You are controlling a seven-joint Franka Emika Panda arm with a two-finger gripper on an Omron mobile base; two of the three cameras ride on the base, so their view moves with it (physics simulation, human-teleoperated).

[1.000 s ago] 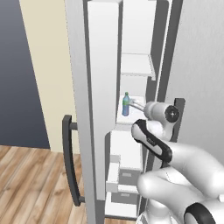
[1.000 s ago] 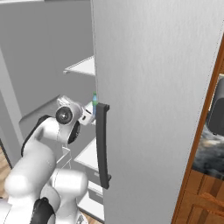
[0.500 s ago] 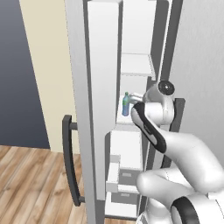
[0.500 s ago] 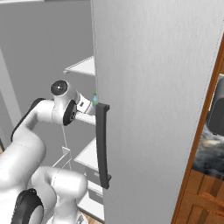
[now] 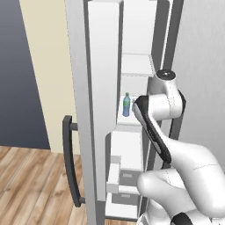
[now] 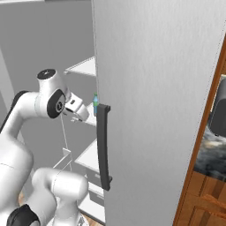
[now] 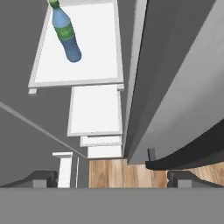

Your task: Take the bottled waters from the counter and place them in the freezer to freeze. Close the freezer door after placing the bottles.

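The gripper (image 7: 109, 177) stands wide open with nothing between its two dark finger tips (image 7: 41, 177), and it touches nothing. In the hand view it looks down past the white shelves toward the wooden floor (image 7: 118, 173). In the right base view the gripper (image 6: 78, 111) sits just inside the freezer (image 5: 140, 66), beside the edge of the plain grey door (image 6: 154, 88) with its dark bar handle (image 6: 103, 145).

A blue-tinted bottle (image 7: 65, 33) with a green cap stands upright on a white shelf (image 7: 100, 65) inside the freezer, apart from the gripper; in the left base view the bottle (image 5: 126, 104) is just beyond the arm's wrist. The freezer door (image 5: 88, 110) hangs open at the left, its dark handle (image 5: 70, 162) facing outward.
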